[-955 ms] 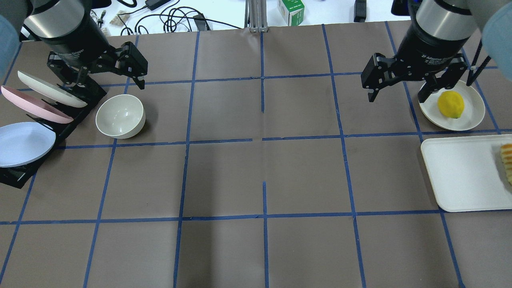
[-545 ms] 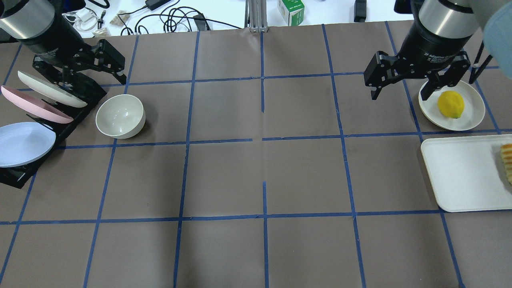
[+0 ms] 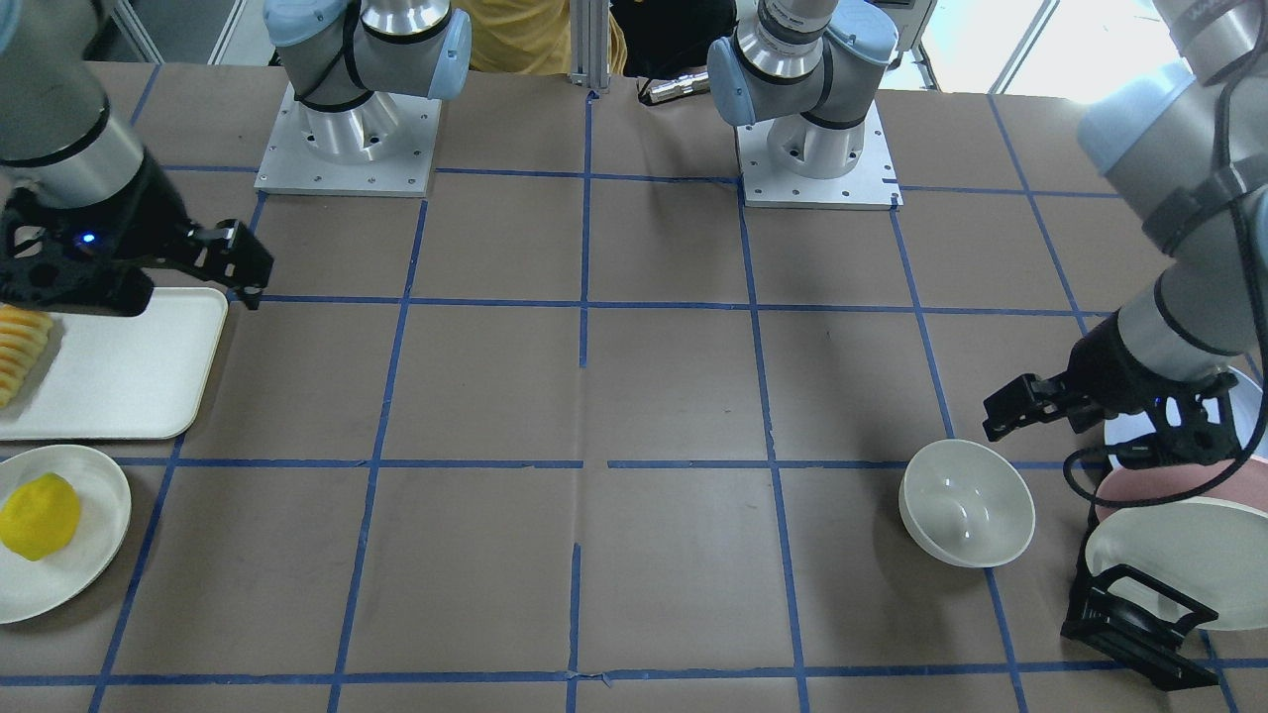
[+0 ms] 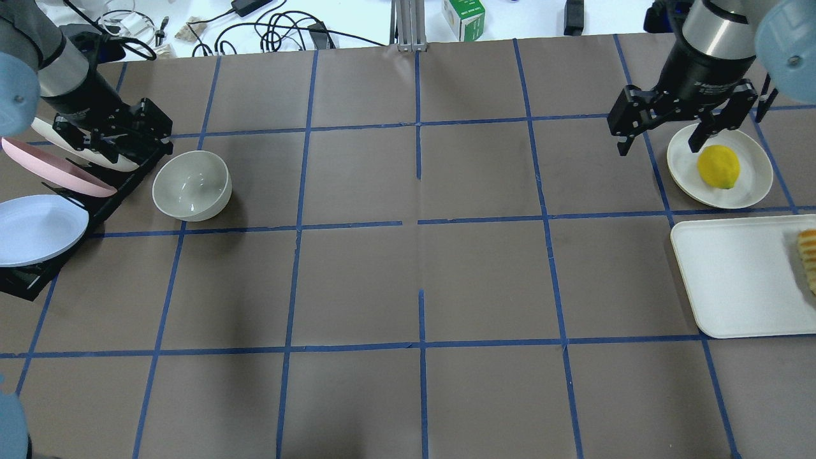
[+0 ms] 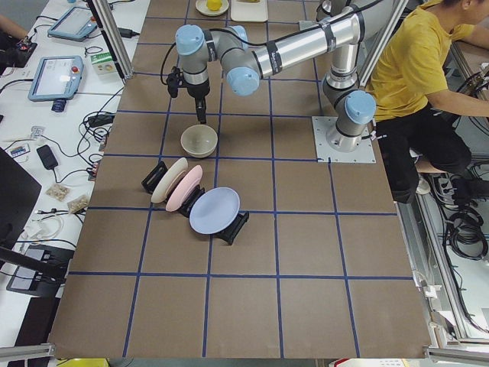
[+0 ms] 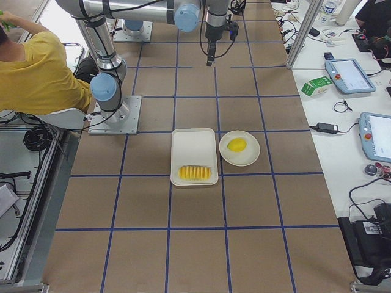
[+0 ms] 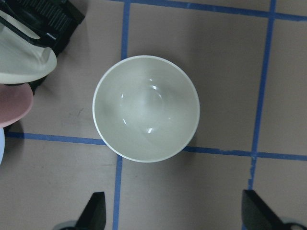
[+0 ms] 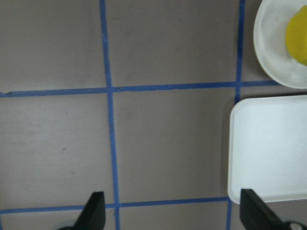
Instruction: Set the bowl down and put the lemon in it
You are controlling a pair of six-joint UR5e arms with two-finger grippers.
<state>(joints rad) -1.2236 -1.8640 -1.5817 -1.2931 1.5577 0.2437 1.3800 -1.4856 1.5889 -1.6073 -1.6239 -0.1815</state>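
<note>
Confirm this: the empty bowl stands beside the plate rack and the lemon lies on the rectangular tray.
Wrong on the lemon: it lies on the round plate beside the tray, as the overhead view shows. The bowl is empty beside the rack.

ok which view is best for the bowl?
Left wrist: the bowl fills the middle, whole rim and empty inside clear. Overhead and front views show it smaller beside the plate rack; the left side view, tiny.
</note>
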